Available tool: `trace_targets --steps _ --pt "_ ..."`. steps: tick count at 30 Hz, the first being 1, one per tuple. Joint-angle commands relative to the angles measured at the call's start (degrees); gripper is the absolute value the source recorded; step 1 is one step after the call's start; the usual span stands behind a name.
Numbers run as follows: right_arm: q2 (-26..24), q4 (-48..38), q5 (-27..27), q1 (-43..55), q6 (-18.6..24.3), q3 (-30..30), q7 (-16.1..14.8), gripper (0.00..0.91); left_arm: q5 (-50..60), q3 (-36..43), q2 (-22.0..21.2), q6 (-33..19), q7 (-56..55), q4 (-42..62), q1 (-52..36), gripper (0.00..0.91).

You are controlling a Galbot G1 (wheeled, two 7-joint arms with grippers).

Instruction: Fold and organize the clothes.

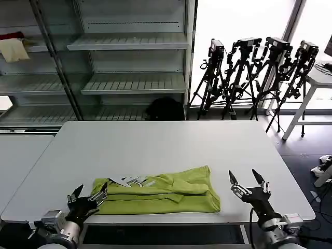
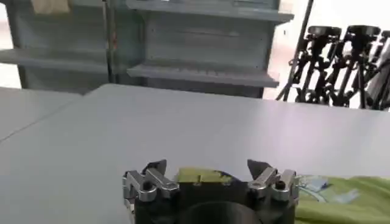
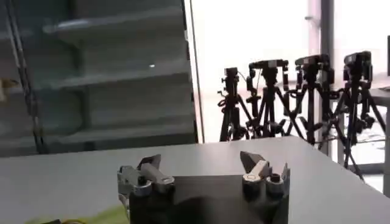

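One lime-green T-shirt [image 1: 161,194] lay folded along the tabletop's [image 1: 166,145] near edge; we held the left gripper [image 1: 87,195] spread, above its left end, right gripper [image 1: 249,183] spread alongside.

T-shirt [image 1: 161,192] on table [image 1: 166,145], between claws

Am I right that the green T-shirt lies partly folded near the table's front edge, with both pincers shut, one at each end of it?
Not quite: both pincers are open. The head view shows the left pincer at the T-shirt's left end and the right pincer just off its right end, fingers spread. The shirt does lie partly folded near the table's front edge.
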Motion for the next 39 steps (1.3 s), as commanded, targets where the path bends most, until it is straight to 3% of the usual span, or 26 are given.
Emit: trace_targets --steps 1,14,15,16,20,23,25,28,39 --pt "0.66 -4.15 1.45 -5.98 13.9 7.0 -7.42 0.907 -0.32 0.64 -5.37 -5.75 0.16 7.47 -0.54 0.907" --pt "0.59 -4.19 2.16 -5.83 14.28 7.13 -8.13 0.907 1.93 2.36 -6.55 -7.5 1.03 8.46 -0.31 0.907" --pt "0.6 -4.18 2.16 -5.79 14.29 7.09 -8.14 0.907 1.8 2.36 -6.58 -7.51 1.07 8.52 -0.43 0.846" --pt "0.58 -4.19 2.17 -5.71 14.28 7.06 -8.15 0.907 1.56 2.44 -6.64 -7.51 1.16 8.63 -0.61 0.675" --pt "0.64 -4.18 2.17 -5.43 14.27 6.96 -8.15 0.907 1.23 2.73 -6.88 -7.41 1.36 9.53 -1.03 0.423" --pt "0.65 -4.11 2.16 -5.42 14.27 6.98 -8.18 0.907 1.18 3.01 -7.0 -7.51 1.66 10.03 -1.06 0.171" --pt "0.68 -4.05 2.18 -5.4 14.27 7.0 -8.21 0.907 1.28 3.28 -7.05 -7.66 1.96 9.95 -0.91 0.071" --pt "0.73 -4.05 2.18 -5.17 14.25 6.93 -8.23 0.907 1.31 3.46 -7.15 -7.64 2.45 10.22 -1.06 0.01" --pt "0.86 -4.04 2.17 -4.24 14.11 6.47 -8.04 0.907 1.63 3.89 -6.97 -8.66 3.18 8.32 -1.33 0.0"
